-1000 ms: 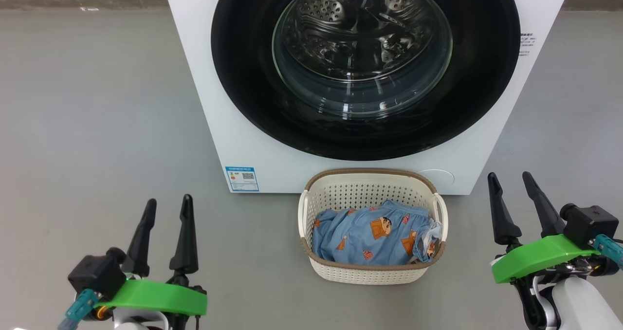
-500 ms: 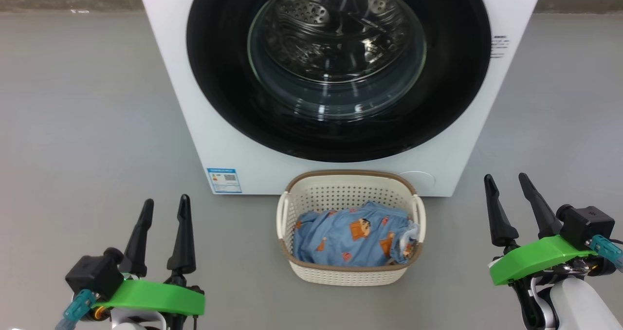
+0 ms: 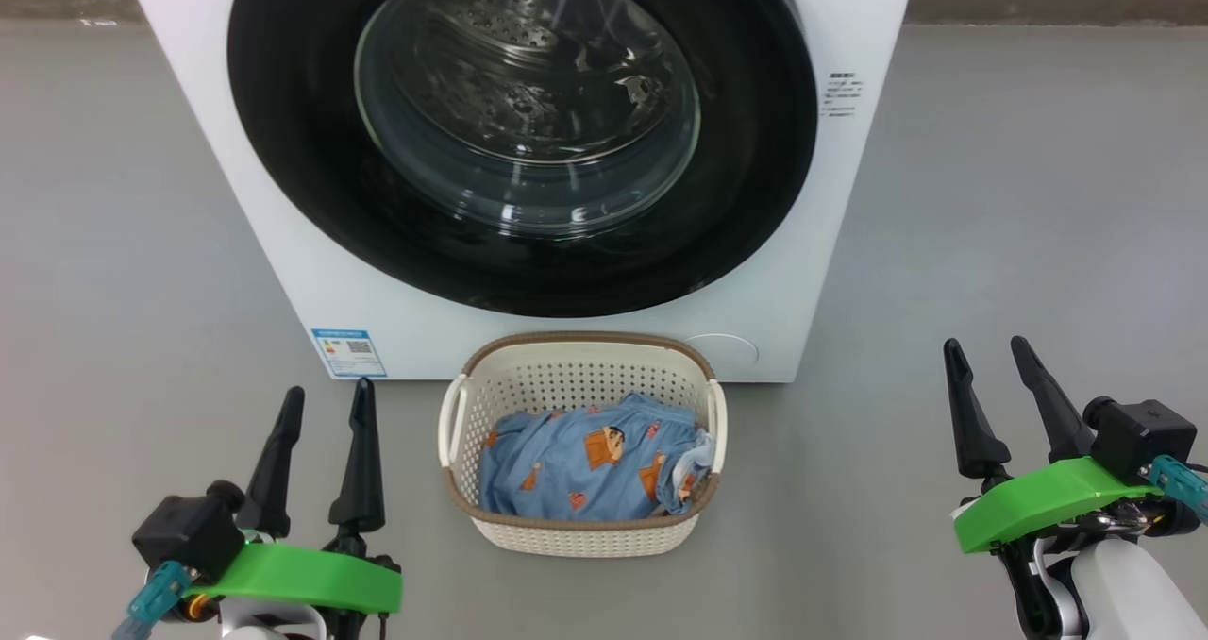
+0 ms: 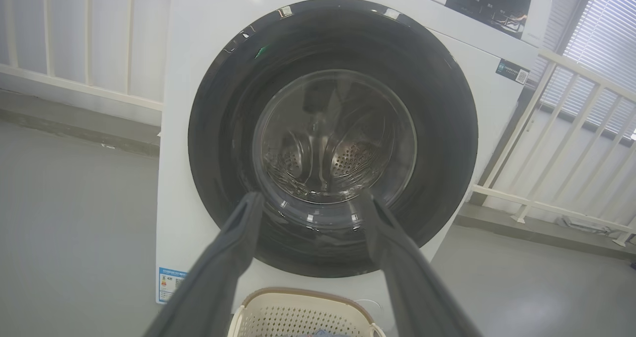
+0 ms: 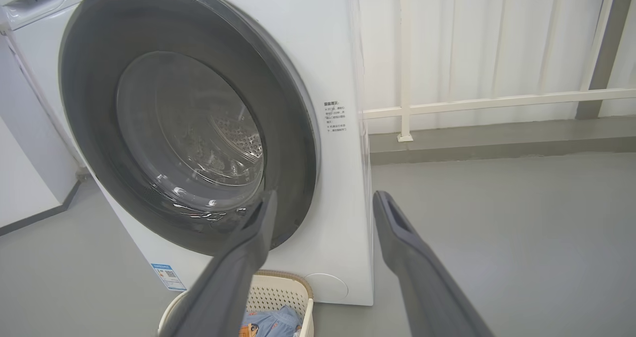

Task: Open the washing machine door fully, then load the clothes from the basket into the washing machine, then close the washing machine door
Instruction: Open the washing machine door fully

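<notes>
Well, we face the washing machine, which stands on the grey floor toward its far edge by the wall. The washing machine door stands slightly ajar on its front, the steel drum showing through the glass. Just before the machine's foot sits the basket, with the clothes crumpled inside. Our left gripper hovers over the floor's near left, our right gripper over the near right — both with jaws apart, holding nothing.
</notes>
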### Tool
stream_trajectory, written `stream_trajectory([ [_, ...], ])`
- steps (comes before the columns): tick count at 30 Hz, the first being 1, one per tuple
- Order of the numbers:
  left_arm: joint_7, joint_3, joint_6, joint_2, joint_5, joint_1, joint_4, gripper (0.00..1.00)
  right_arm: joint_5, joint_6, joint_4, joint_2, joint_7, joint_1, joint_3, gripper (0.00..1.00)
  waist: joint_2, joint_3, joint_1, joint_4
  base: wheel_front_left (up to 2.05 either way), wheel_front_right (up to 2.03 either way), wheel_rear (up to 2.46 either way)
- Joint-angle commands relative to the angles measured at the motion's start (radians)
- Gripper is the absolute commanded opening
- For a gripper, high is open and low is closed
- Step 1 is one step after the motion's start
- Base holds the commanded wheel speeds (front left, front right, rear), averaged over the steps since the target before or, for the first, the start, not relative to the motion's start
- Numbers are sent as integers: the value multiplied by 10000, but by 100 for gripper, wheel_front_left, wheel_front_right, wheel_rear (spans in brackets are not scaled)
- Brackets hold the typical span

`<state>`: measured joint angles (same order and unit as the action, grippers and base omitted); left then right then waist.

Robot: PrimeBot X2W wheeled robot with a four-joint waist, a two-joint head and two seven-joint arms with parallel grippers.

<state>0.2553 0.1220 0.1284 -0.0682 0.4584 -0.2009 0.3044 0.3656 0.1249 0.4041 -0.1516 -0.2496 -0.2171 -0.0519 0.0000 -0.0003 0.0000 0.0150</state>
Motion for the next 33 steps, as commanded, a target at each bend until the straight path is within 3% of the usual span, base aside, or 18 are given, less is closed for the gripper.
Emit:
stream_trajectory([
  [1,65,-292,23,-187,95,-301,-208,100,-111,58,-250,-19,-122,-278,-146,100,0,5,0,1,57,57,-114],
  [33,65,-333,23,-191,109,-337,-255,100,76,58,-90,-63,-122,-399,-105,100,0,154,0,0,5,5,-11],
])
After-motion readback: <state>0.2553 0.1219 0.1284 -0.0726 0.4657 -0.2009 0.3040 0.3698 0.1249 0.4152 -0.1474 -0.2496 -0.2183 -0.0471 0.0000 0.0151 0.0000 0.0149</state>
